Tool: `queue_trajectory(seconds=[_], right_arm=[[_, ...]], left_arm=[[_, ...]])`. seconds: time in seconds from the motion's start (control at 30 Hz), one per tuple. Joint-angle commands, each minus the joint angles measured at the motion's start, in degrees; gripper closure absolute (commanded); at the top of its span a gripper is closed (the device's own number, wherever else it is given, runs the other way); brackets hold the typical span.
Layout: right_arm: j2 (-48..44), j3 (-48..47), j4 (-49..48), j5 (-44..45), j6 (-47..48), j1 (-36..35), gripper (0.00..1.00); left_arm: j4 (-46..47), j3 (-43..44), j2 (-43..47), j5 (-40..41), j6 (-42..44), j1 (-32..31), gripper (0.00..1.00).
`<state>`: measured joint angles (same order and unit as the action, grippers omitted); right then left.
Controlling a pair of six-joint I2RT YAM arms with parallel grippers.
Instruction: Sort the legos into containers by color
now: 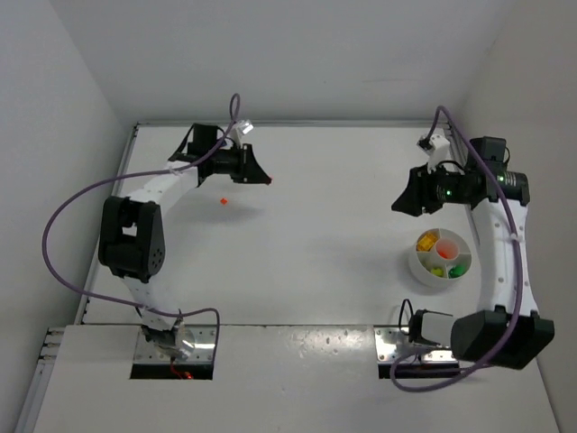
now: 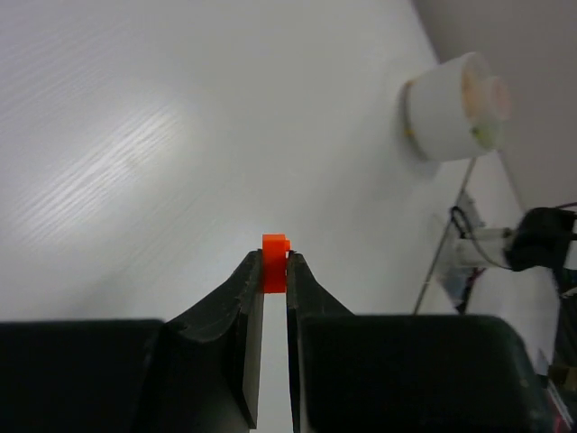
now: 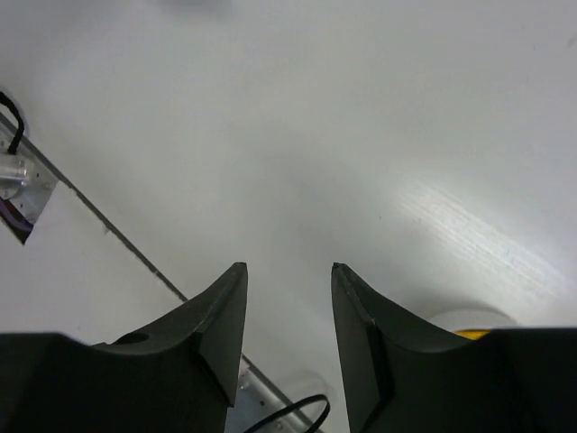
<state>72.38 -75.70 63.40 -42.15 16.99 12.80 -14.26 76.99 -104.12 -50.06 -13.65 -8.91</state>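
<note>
Orange and tiny, one lego is pinched between the two black fingertips of the left gripper. The tips press on its sides, and the top of the lego sticks out a little past them. From above we see this gripper over the far left part of the white table, well apart from the dish. Another small orange bit lies alone on the table near it. It is too small for us to tell its shape.

The round white dish stands on the right side of the table, just beside the right arm. Inside it we see yellow legos in the far left part, green legos in the near right part, and something pale orange in the middle. The left wrist camera shows the dish far off, up and to the right.

The right gripper has its fingers spread, and nothing is between them. Below them we see mostly bare table. From above, this gripper hangs just past the far side of the dish. In its own camera, the dish rim peeks out at the bottom right, beside one finger, with a bit of yellow showing.
</note>
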Motion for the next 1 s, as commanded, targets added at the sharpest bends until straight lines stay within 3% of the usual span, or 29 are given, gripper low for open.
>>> queue_trajectory(seconds=[0.0, 0.2, 0.4, 0.63, 0.73, 0.97], right_arm=[[-2.77, 2.13, -8.98, -4.60, 0.94, -3.65, 0.57], [-2.95, 3.46, -17.15, -1.11, -3.89, -14.98, 0.53], [1.87, 2.85, -24.19, 8.54, -9.44, -25.53, 0.51], [7.15, -3.56, -25.95, 15.69, -9.44, -29.93, 0.51], [9.09, -4.63, -25.95, 17.63, -8.04, -31.86, 0.51], [10.85, -7.70, -24.81, 17.01, -4.43, -35.39, 0.39]], left_arm=[[10.21, -0.61, 5.40, -8.03, -14.44, -4.26, 0.99], [15.66, -0.61, 8.66, -8.74, -20.70, -12.43, 0.99], [20.40, -0.61, 8.49, -8.20, -30.54, -15.09, 1.00], [28.05, -0.61, 5.68, -9.44, -41.70, -16.14, 1.00], [28.59, -0.61, 5.15, -10.05, -42.42, -16.66, 1.00], [28.59, -1.23, 4.62, -10.05, -44.18, -17.20, 1.00]])
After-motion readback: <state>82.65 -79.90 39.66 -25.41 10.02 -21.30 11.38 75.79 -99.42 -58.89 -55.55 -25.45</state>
